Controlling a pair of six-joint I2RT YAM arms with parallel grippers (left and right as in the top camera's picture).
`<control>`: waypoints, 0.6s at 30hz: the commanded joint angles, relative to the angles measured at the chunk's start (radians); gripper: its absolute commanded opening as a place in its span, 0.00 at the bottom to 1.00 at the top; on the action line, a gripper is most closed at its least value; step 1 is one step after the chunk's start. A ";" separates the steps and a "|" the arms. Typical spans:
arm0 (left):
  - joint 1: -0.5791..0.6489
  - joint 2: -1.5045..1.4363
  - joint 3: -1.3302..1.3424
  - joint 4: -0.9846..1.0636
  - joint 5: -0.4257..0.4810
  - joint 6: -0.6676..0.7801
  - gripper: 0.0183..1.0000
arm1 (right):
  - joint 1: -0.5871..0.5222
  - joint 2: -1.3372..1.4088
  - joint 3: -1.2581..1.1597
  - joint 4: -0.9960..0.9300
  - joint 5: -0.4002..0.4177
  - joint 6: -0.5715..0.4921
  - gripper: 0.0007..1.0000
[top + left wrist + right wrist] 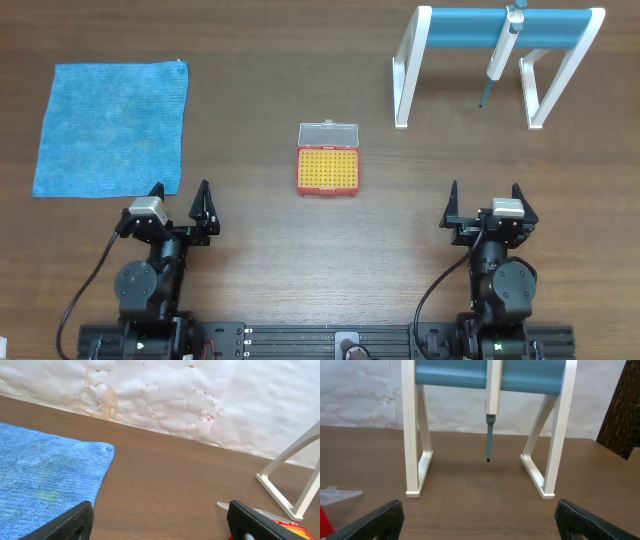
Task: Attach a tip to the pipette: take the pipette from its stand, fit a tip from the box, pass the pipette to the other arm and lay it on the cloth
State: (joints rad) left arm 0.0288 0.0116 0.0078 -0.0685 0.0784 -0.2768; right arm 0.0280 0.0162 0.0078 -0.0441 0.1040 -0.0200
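Top view: your pipette (497,62) hangs on its stand (460,28).
Left fingers (204,200): open, empty.
Right fingers (452,202): open, empty.
Pipette step: first one; reach your Right fingers to it and pinch.

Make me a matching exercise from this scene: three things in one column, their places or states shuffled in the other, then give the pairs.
Things:
1. cloth
2. tip box
3. pipette

Places or states:
A. hanging from the stand, at the right
B. lid open, in the middle
C. lying flat, at the left

Pairs: 1-C, 2-B, 3-A
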 commanded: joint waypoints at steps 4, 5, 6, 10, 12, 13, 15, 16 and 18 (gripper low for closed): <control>-0.004 -0.008 -0.002 -0.007 -0.012 0.009 0.86 | -0.048 0.454 0.225 0.243 0.015 0.123 0.95; -0.004 -0.008 -0.002 -0.007 -0.012 0.009 0.86 | -0.068 0.560 0.278 0.289 0.016 0.104 0.92; -0.004 -0.008 -0.002 -0.007 -0.012 0.009 0.86 | -0.093 0.667 0.319 0.364 0.015 0.080 0.92; -0.004 -0.008 -0.002 -0.007 -0.012 0.009 0.86 | -0.159 1.019 0.426 0.643 0.015 -0.003 0.92; -0.004 -0.008 -0.002 -0.007 -0.012 0.009 0.85 | -0.159 1.157 0.510 0.652 -0.027 -0.013 0.92; -0.004 -0.008 -0.002 -0.007 -0.012 0.009 0.85 | -0.159 1.238 0.557 0.652 -0.084 -0.020 0.92; -0.004 -0.008 -0.002 -0.007 -0.012 0.009 0.86 | -0.159 1.342 0.615 0.661 -0.101 -0.020 0.92; -0.004 -0.008 -0.002 -0.007 -0.012 0.009 0.86 | -0.161 1.392 0.642 0.671 -0.102 -0.020 0.92; -0.004 -0.008 -0.002 -0.007 -0.012 0.009 0.85 | -0.178 1.479 0.690 0.685 -0.150 -0.050 0.92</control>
State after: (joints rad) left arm 0.0288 0.0113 0.0078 -0.0700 0.0780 -0.2771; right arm -0.1276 1.4071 0.6315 0.6285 0.0261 -0.0254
